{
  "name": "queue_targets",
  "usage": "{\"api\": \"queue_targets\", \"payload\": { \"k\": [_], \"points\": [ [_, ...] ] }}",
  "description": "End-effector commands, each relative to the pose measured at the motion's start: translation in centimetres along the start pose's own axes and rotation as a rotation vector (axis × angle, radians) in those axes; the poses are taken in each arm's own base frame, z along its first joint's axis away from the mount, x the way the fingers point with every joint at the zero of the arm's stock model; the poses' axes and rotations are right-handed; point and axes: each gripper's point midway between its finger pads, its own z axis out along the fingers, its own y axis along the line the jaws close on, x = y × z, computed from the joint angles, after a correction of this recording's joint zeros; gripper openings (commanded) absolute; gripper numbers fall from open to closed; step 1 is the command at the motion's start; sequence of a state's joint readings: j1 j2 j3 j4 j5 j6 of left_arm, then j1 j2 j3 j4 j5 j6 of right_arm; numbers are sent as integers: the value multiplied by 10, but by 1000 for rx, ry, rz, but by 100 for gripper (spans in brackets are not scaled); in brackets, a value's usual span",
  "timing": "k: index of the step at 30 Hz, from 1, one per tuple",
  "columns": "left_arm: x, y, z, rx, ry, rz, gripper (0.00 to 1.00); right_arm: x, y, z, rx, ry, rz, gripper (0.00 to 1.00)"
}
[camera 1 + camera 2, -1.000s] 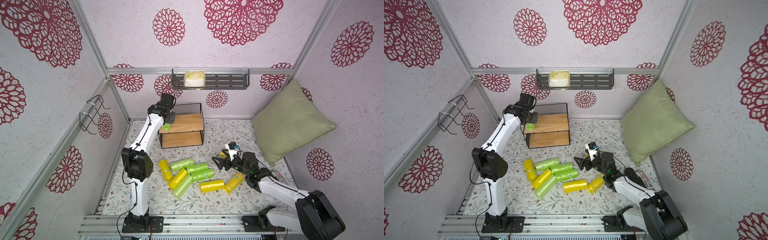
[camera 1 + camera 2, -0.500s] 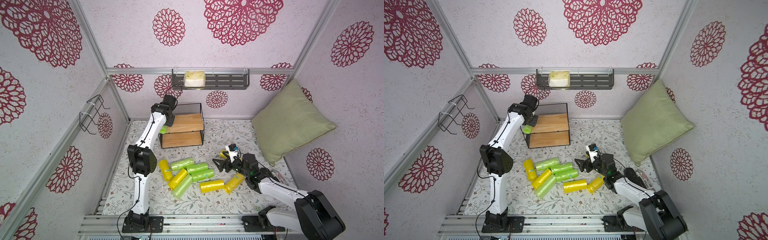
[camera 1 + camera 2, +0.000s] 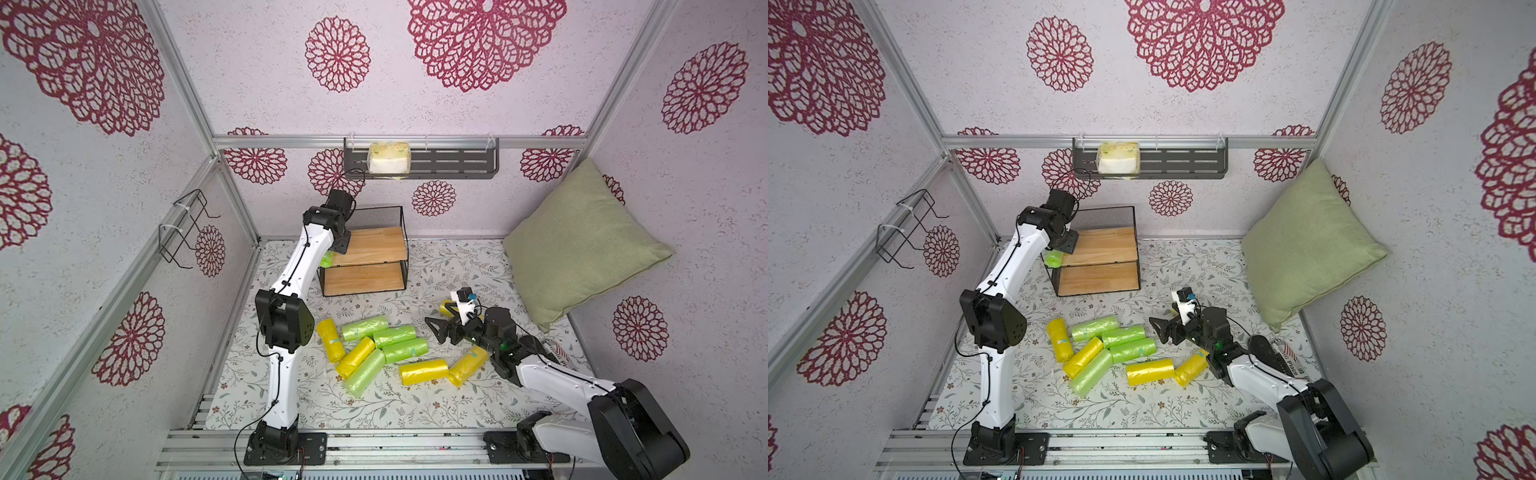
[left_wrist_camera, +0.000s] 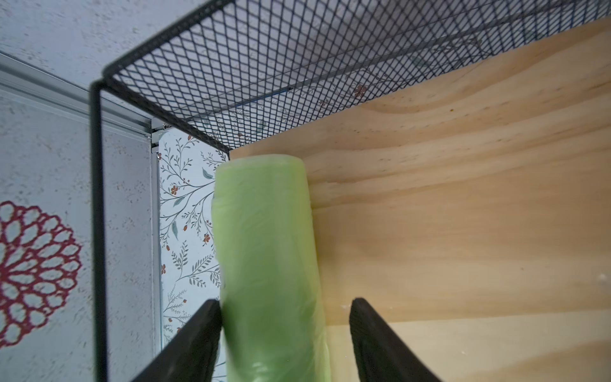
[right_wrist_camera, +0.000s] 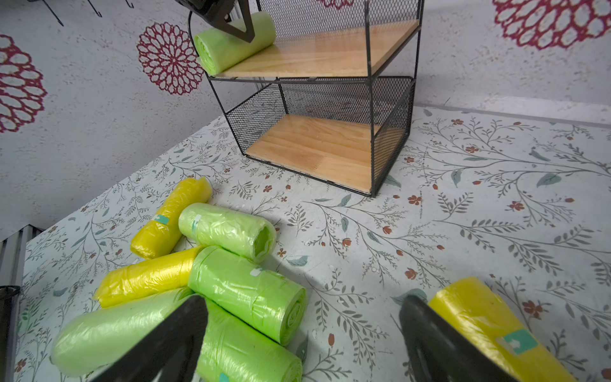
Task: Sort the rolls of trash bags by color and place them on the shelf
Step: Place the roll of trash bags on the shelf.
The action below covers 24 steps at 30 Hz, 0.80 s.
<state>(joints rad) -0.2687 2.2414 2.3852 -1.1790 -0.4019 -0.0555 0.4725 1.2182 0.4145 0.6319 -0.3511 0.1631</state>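
One light green roll (image 4: 267, 264) lies along the left edge of the shelf's top board (image 4: 463, 215), seen also in a top view (image 3: 326, 259) and in the right wrist view (image 5: 231, 46). My left gripper (image 4: 286, 302) straddles it, open: one finger touches the roll, the other stands clear. On the table several green rolls (image 3: 395, 336) and several yellow rolls (image 3: 424, 371) lie in a loose pile. My right gripper (image 3: 434, 330) hovers open just right of the pile, empty, with a yellow roll (image 5: 489, 324) beside one finger.
The shelf's lower board (image 5: 317, 148) is bare. A green pillow (image 3: 582, 249) leans in the right corner. A dark wall rack (image 3: 419, 164) holds a pale pack. A wire hanger (image 3: 183, 232) sticks out from the left wall.
My left gripper's jaws have spread apart and let go of the green roll, which now rests on the top board. The left arm has sunk slightly at the shelf. The right arm is still.
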Motion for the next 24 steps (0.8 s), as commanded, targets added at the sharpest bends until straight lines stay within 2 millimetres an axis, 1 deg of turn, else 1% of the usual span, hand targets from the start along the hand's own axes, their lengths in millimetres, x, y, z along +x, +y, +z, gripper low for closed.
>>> {"api": "queue_targets", "payload": {
  "k": [1,6,9,15,16,17,18,19,21,24],
  "points": [
    [-18,8,-27,-2,-86,-38,70,-11,0,0,-3,-41,10,95],
    [-28,13,-48,4,-151,-78,73,-7,-1,1,-1,-22,10,95],
    [-32,12,-60,36,-191,-100,75,-5,0,1,0,-11,7,95],
    [-29,13,-76,72,-218,-137,75,-4,1,2,-2,-4,15,95],
    [-27,11,-80,88,-224,-141,75,-4,1,2,-4,-1,15,95],
    [-24,4,-79,114,-221,-141,75,-3,2,3,-5,5,15,95],
    [-26,8,-100,146,-267,-166,75,-1,2,5,-4,14,17,95],
    [-23,3,-105,180,-281,-179,75,0,3,6,-3,23,18,95],
    [-18,-14,-121,299,-326,-214,75,6,4,10,3,51,23,94],
    [-10,-42,-151,515,-398,-258,74,17,6,16,20,112,41,93]
  ]
}}
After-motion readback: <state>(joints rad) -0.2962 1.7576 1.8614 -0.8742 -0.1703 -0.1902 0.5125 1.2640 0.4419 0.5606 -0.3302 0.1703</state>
